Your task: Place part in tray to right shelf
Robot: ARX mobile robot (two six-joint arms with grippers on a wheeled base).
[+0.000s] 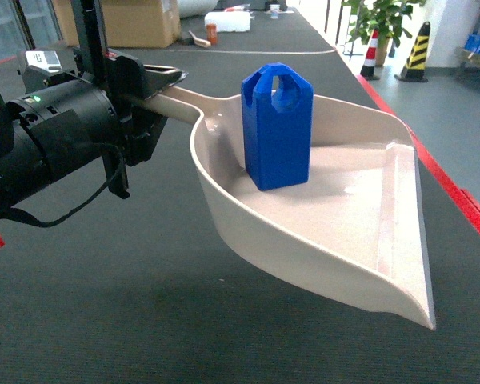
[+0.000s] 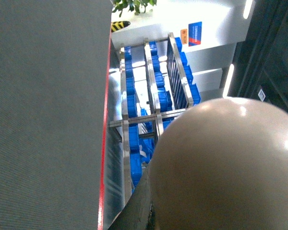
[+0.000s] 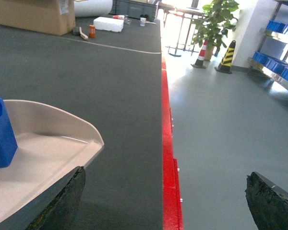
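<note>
The beige tray (image 1: 360,216) hangs tilted above the dark table, its handle (image 1: 176,100) clamped in my left gripper (image 1: 148,84), which is shut on it. The blue part (image 1: 277,126) stands upright inside the tray near the handle end. In the left wrist view the tray's rounded underside (image 2: 225,167) fills the lower right, with one dark finger (image 2: 137,213) beside it. Past the table's edge there, the right shelf (image 2: 153,112) shows steel rails and blue crates. My right gripper (image 3: 165,201) is open and holds nothing, just right of the tray (image 3: 43,153) and part (image 3: 0,136).
The table's red edge (image 1: 456,192) runs along the right, with grey floor beyond. At the table's far end sit a cardboard box (image 1: 136,20) and a white foam box (image 1: 228,20). Striped cones (image 1: 418,52) and a plant (image 1: 380,20) stand on the floor. Blue crates (image 3: 281,72) sit on a rack.
</note>
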